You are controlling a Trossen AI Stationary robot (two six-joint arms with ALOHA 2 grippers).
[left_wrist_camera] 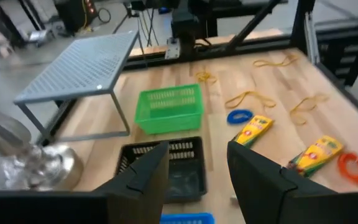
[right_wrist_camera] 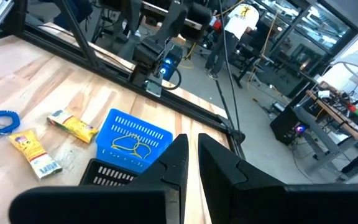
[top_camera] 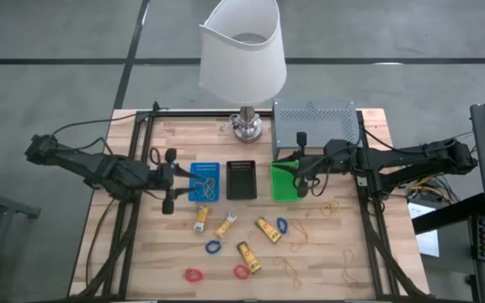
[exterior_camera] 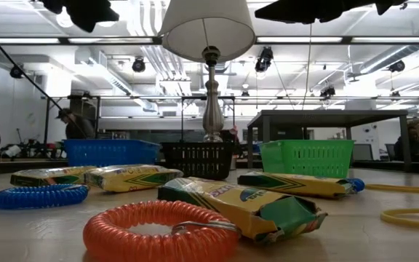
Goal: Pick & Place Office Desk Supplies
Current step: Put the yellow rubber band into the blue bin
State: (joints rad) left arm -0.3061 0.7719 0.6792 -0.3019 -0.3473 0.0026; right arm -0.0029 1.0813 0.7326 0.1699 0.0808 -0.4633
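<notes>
High view: the left gripper (top_camera: 168, 179) hangs just left of the blue rectangular plastic tray (top_camera: 205, 182), its fingers parted and holding nothing. The right gripper (top_camera: 302, 175) sits over the green rectangular plastic tray (top_camera: 286, 182), fingers nearly together, with nothing seen between them. A black tray (top_camera: 242, 179) stands between the two. Thin tan rubber bands (top_camera: 210, 183) lie inside the blue tray; more tan bands (top_camera: 298, 241) lie loose on the wooden table (top_camera: 335, 252). Yellow packets with red marks (top_camera: 267, 228), small blue rings (top_camera: 213, 247) and red rings (top_camera: 194, 274) are scattered in front of the trays.

Low view: a red coiled ring (exterior_camera: 158, 231) lies nearest, touching a yellow packet (exterior_camera: 238, 205); a blue ring (exterior_camera: 39, 195) lies to its left.

Left wrist view: the parted fingers (left_wrist_camera: 142, 180) frame the black tray, with the grey perforated metal shelf (left_wrist_camera: 79, 62) beyond.

Right wrist view: the fingers (right_wrist_camera: 174, 168) stand close together, and the blue tray with its bands shows beyond them.
</notes>
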